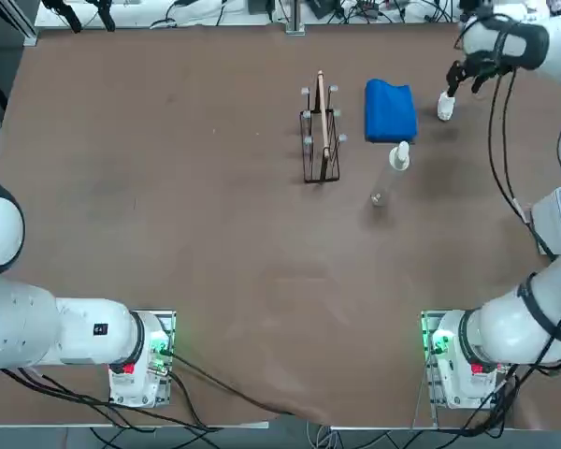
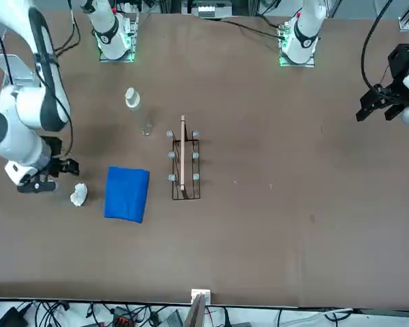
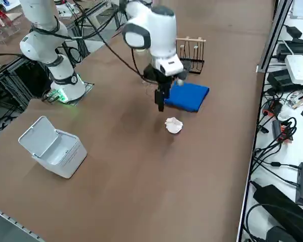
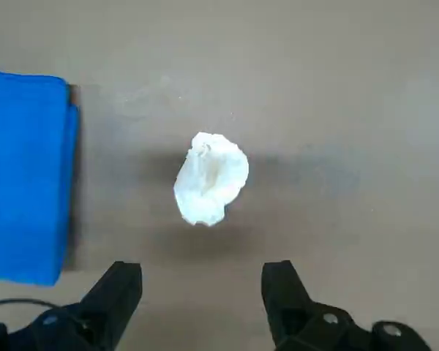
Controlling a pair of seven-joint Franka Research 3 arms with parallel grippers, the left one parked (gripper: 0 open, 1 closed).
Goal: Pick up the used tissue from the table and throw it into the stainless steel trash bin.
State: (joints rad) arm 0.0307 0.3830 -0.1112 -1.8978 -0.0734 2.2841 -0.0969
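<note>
The used tissue (image 1: 446, 108) (image 2: 78, 195) (image 3: 173, 125) (image 4: 210, 178) is a small crumpled white wad lying on the brown table beside a blue cloth. My right gripper (image 1: 464, 79) (image 2: 57, 175) (image 3: 160, 104) (image 4: 201, 274) hovers well above the table close to the tissue, open, with nothing between its fingers and not touching the wad. The stainless steel trash bin (image 3: 53, 146) shows best in the right side view: a pale boxy container with its lid tipped open, well away from the tissue at the table's right side.
A folded blue cloth (image 1: 390, 109) (image 2: 127, 193) (image 3: 188, 96) (image 4: 25, 175) lies next to the tissue. Beyond it stand a dark wire rack (image 1: 320, 136) (image 2: 183, 167) (image 3: 191, 50) and a white-topped bottle (image 1: 398, 157) (image 2: 132, 99).
</note>
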